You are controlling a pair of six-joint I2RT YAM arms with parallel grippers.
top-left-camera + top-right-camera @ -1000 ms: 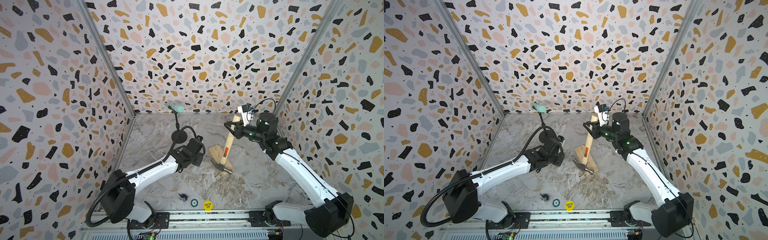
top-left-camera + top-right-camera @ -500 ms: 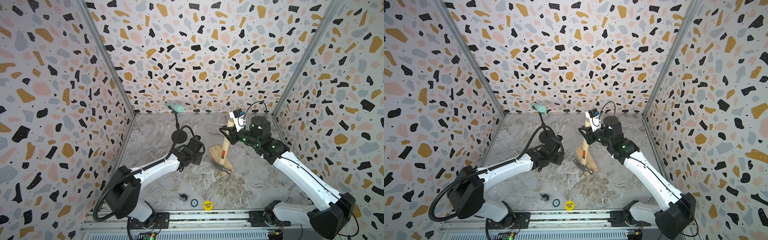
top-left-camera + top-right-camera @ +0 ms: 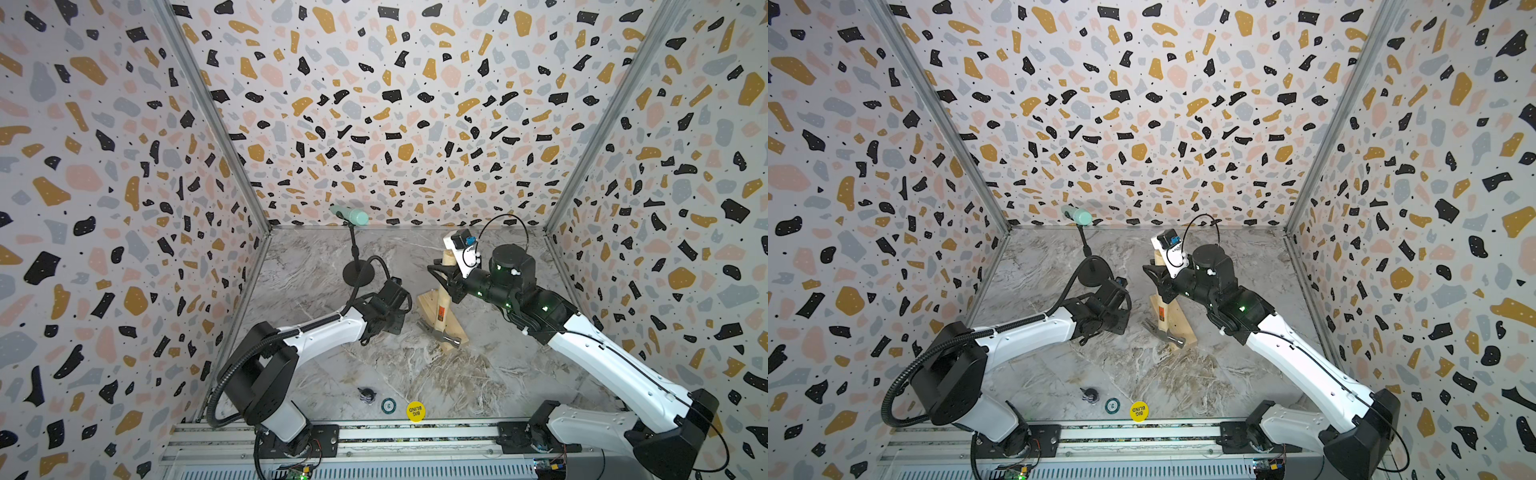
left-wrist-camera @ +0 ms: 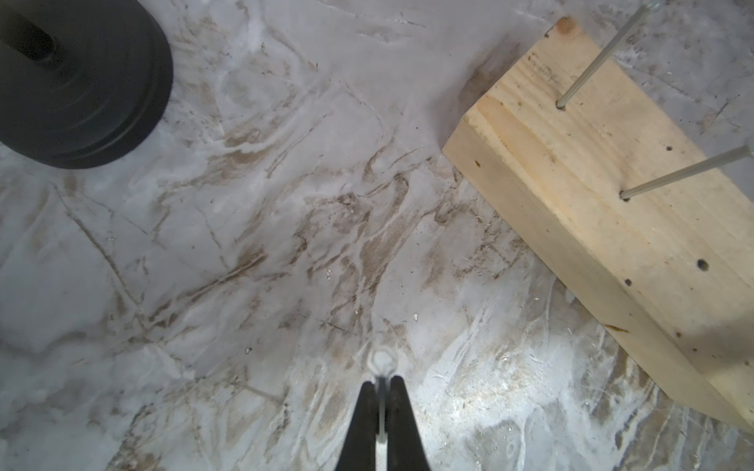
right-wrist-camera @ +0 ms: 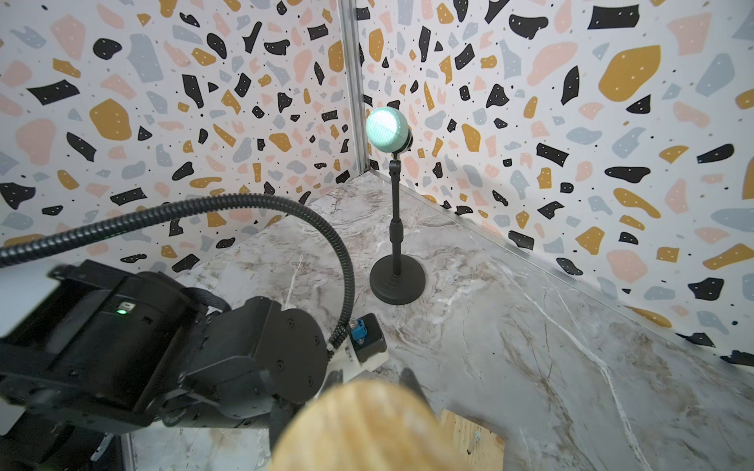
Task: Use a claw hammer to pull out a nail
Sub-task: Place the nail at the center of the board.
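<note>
The claw hammer [image 3: 441,309] stands steeply on the pale wood block [image 3: 457,328], its steel head [image 3: 1166,335] down at the block's near end. My right gripper [image 3: 448,282] is shut on the upper handle; in the right wrist view the blurred handle end [image 5: 359,428] fills the space between the fingers. My left gripper [image 4: 381,387] hovers over the floor left of the block and is shut on a thin grey nail [image 4: 381,361] with a round head. Two long nails [image 4: 587,69] [image 4: 685,173] stick out of the block [image 4: 612,228].
A microphone stand with a teal head [image 3: 351,216] and a round black base [image 3: 357,274] is behind the left arm. A small dark object [image 3: 367,395], a green disc [image 3: 388,406] and a yellow disc [image 3: 415,410] lie near the front rail. Patterned walls close three sides.
My right arm has swung left, tipping the hammer handle from a rightward lean to nearly upright while the head stays on the block. The left arm has lowered its gripper a little.
</note>
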